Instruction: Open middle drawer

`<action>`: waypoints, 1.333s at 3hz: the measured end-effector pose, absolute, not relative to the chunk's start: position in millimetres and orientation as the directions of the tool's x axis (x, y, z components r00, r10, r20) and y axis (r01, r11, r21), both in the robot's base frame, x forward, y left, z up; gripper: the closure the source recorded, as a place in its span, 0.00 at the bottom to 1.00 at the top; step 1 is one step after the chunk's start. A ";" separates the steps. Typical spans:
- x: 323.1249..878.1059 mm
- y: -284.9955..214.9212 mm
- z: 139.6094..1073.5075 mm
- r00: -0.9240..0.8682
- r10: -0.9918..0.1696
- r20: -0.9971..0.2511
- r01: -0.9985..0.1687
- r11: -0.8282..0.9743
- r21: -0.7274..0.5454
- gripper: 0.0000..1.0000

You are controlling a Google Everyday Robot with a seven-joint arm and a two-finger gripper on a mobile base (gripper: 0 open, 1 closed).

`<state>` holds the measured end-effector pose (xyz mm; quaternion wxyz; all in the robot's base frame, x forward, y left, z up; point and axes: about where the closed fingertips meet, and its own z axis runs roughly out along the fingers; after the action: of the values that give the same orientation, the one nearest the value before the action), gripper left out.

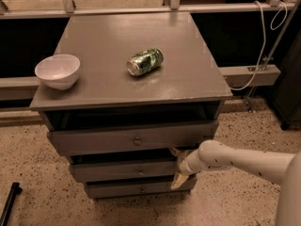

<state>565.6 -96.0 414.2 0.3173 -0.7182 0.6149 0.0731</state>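
Note:
The middle drawer (pixel 117 170) is the second of three grey fronts on the cabinet, with a small round knob (pixel 140 172). It sits a little further back than the top drawer (pixel 108 141). My gripper (pixel 176 166) is at the right end of the middle drawer front. It is open, with one tan finger (pixel 174 151) above the front's top edge and the other below its bottom edge. My white arm (pixel 235 160) comes in from the right.
On the cabinet top (pixel 188 79) lie a crushed green can (pixel 145 61) and a white bowl (pixel 58 70) near the left edge. The bottom drawer (pixel 131 190) is below. A white cable (pixel 263 55) hangs at the right. The floor (pixel 33 173) is speckled.

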 end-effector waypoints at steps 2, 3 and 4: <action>565.9 -93.4 398.1 0.167 -0.851 -0.498 -0.950 -0.003 -0.313 0.45; 565.8 -93.4 398.2 0.167 -0.851 -0.498 -0.950 -0.003 -0.312 0.46; 556.8 -92.1 403.9 0.168 -0.846 -0.506 -0.951 -0.004 -0.310 0.43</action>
<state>556.8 -92.1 403.9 0.2999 -0.7030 0.6389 0.0873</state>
